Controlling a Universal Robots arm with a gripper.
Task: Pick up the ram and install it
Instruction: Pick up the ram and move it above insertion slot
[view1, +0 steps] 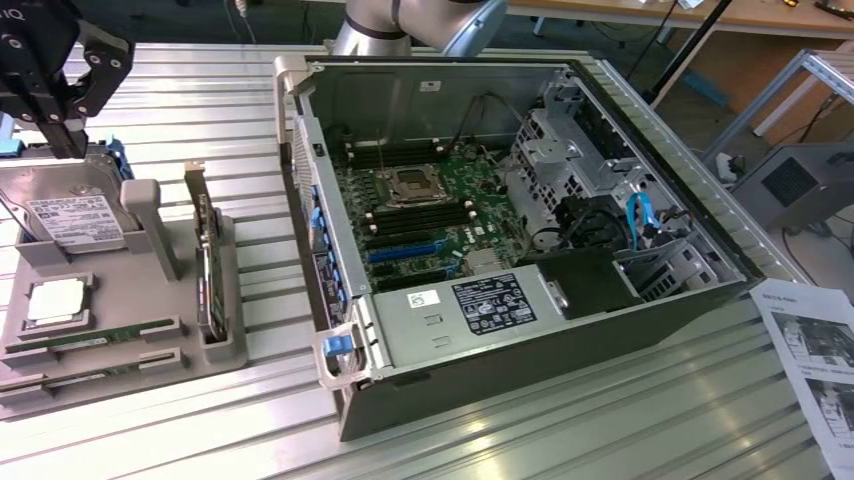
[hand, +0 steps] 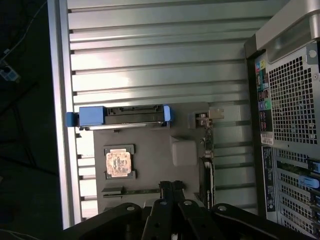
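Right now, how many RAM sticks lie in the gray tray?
2. One RAM stick lies beside the processor chip; the other RAM stick lies parallel, at the gray tray's edge. More may be hidden inside the computer case.

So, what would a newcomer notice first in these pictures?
First, the open case in the middle of the exterior view, its green motherboard bare. At that view's left, a grey tray holds the ram and other parts, and the shut gripper hangs above it.
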